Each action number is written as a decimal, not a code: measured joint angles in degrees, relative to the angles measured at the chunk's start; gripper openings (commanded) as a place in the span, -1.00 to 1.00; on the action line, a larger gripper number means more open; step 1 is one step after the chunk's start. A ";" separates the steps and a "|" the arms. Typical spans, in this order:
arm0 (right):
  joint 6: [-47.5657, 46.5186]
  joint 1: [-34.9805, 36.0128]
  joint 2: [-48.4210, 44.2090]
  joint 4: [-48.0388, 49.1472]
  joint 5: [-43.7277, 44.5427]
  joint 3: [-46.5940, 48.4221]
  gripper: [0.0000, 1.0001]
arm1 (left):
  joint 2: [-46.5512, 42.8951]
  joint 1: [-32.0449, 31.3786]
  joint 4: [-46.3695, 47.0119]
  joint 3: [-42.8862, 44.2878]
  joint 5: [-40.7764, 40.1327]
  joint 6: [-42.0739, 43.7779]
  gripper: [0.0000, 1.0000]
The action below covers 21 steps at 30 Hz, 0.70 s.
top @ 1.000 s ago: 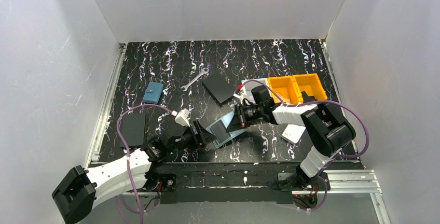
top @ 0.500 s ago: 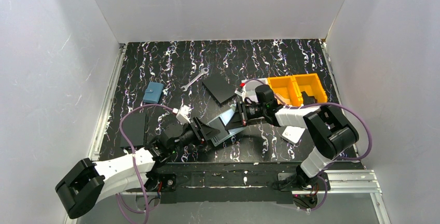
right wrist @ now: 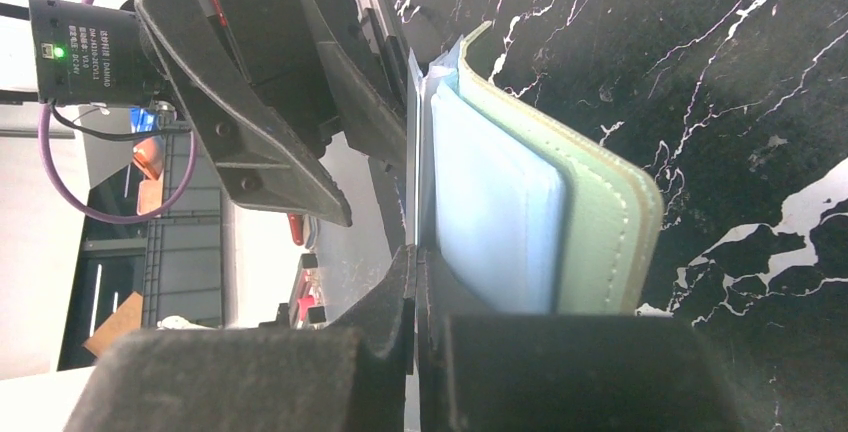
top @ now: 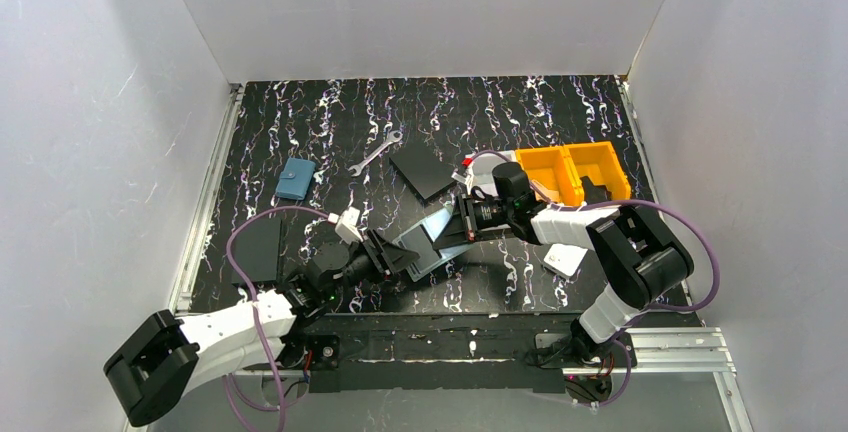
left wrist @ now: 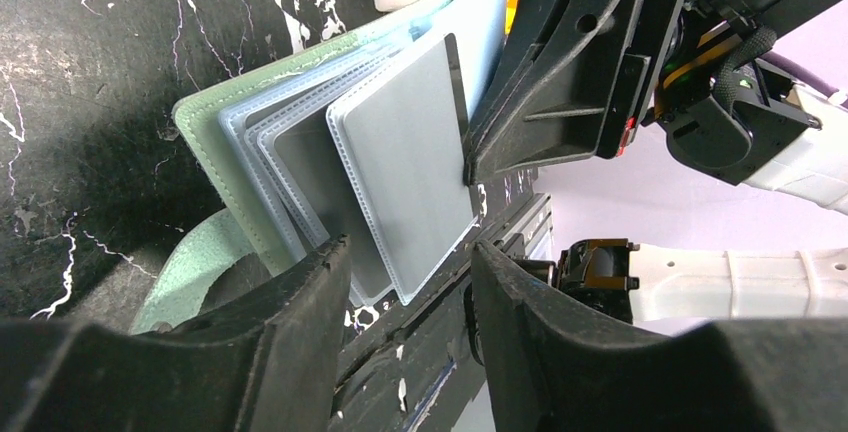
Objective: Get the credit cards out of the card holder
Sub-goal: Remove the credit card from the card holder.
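The mint-green card holder (top: 432,239) is held open above the table between my two grippers. In the left wrist view its green cover (left wrist: 215,137) fans out into grey-blue inner panels (left wrist: 400,177). A darker grey card (left wrist: 312,187) sits in one sleeve. My left gripper (left wrist: 408,247) is open, with its fingers either side of the lower edge of the front panel. In the top view the left gripper (top: 397,255) is at the holder's near-left edge. My right gripper (right wrist: 415,252) is shut on a thin inner panel beside the light-blue panel (right wrist: 490,202). It holds that panel up from the far right (top: 462,224).
A blue pouch (top: 295,178), a wrench (top: 376,152) and a black square plate (top: 421,171) lie further back. Yellow bins (top: 575,170) stand at the right, a white box (top: 565,257) lies under the right arm, and a dark flat object (top: 256,249) lies at the left.
My left arm has swung slightly and kept its open gripper at the holder's near edge. The right gripper has lifted its panel a little.
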 measured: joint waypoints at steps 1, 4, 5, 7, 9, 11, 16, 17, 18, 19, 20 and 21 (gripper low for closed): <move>0.02 0.00 0.00 0.02 -0.11 0.00 -0.97 | 0.09 0.02 0.00 0.00 0.17 0.11 -0.16; 0.13 0.00 -0.07 0.31 -0.39 0.00 -0.97 | 0.81 0.02 0.00 0.17 0.59 0.42 -0.22; 0.26 0.00 -0.17 0.59 -0.52 -0.04 -0.97 | 0.98 0.02 0.04 0.22 0.61 0.44 -0.27; 0.37 0.00 -0.48 1.14 -0.83 -0.26 -0.97 | 1.40 0.02 0.55 0.22 0.63 0.42 -0.39; 0.50 0.00 -1.03 1.25 -1.11 -0.66 -0.97 | 1.84 0.04 1.40 0.22 0.70 0.35 -0.45; 0.57 0.00 -1.29 1.38 -1.31 -0.79 -0.97 | 2.25 0.07 2.40 0.22 0.76 0.33 -0.49; 0.72 0.00 -1.51 1.60 -1.75 -0.79 -0.97 | 3.26 0.39 4.87 0.22 0.83 0.39 -0.89; 0.74 -0.04 -1.66 1.60 -1.88 -0.79 -0.97 | 3.54 0.46 5.46 0.22 0.87 0.61 -1.00; 0.66 -0.22 -1.90 1.60 -1.90 -0.79 -0.97 | 3.76 0.55 6.14 0.22 1.03 0.68 -1.00; 0.20 -0.37 -2.14 1.44 -1.81 -0.79 -0.95 | 3.89 0.66 7.15 0.20 1.29 0.96 -1.00; -0.26 -0.61 -2.34 1.14 -1.70 -0.79 -0.83 | 3.89 0.76 8.50 0.17 1.66 1.22 -1.00; -1.22 -0.87 -2.73 0.59 -1.66 -0.79 -0.66 | 3.89 0.79 9.77 0.09 1.99 1.53 -1.00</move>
